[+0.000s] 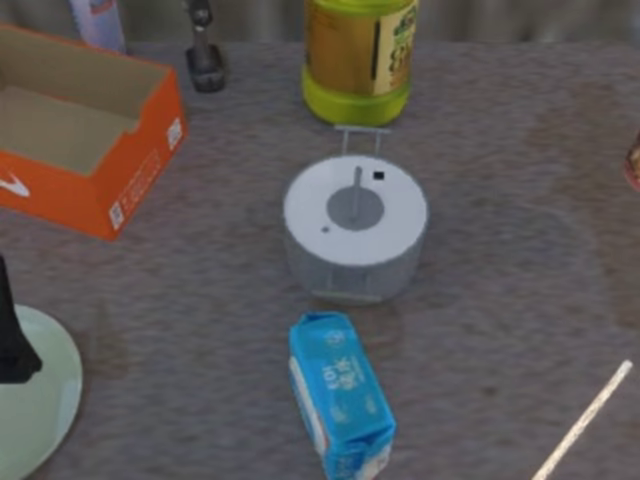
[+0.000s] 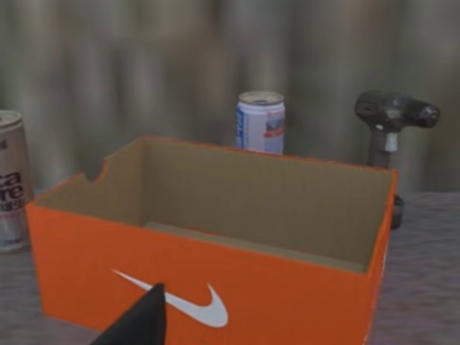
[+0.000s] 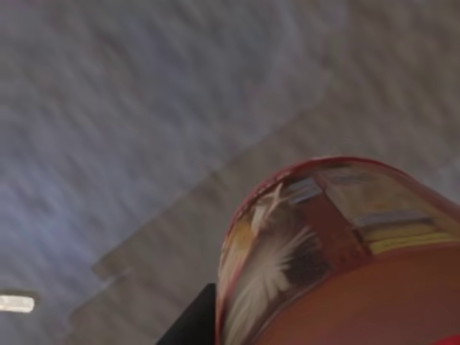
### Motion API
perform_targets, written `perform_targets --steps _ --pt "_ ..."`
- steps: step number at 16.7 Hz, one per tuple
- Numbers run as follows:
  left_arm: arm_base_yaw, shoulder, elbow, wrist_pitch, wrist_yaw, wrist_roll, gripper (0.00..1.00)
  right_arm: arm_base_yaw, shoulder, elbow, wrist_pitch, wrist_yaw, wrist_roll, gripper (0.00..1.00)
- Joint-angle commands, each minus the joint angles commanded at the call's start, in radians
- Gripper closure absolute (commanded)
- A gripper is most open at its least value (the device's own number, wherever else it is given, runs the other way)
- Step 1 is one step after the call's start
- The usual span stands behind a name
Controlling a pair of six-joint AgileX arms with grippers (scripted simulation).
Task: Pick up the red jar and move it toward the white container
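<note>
- Nearest, the blue-and-white carton lies on its side on the table, just in front of the white container.
- At the near left edge sits a pale round base with a dark part of the left arm over it; the left gripper shows only as one dark fingertip in the left wrist view, so I cannot tell how its fingers stand.
- A thin pale rod slants across the near right corner.
- The white container stands mid-table, its grey centre disc and pin facing up.
- At the far right edge, only a sliver of the red jar shows from above, well apart from the white container; it fills the right wrist view, seen very close.
- A dark finger of the right gripper lies against the jar's side; whether the gripper is pinching the jar I cannot tell.
- The open orange shoebox sits far left.
- Farthest stand the yellow-green bottle, a dark drill, and a blue-and-white can.
</note>
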Motion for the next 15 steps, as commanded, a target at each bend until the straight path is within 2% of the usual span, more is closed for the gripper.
perform_targets --steps 5,8,11,15 --pt "0.0 0.0 0.0 0.0 0.0 0.0 0.0 -0.003 0.002 0.001 0.0 0.0 0.004 1.0" --pt "0.0 0.0 0.0 0.0 0.0 0.0 0.0 0.017 0.002 -0.019 0.015 0.013 0.067 1.0" --pt "0.0 0.0 0.0 0.0 0.0 0.0 0.0 0.065 -0.004 -0.059 0.054 0.041 0.217 1.0" --pt "0.0 0.0 0.0 0.0 0.0 0.0 0.0 0.15 -0.026 -0.127 0.139 0.096 0.536 1.0"
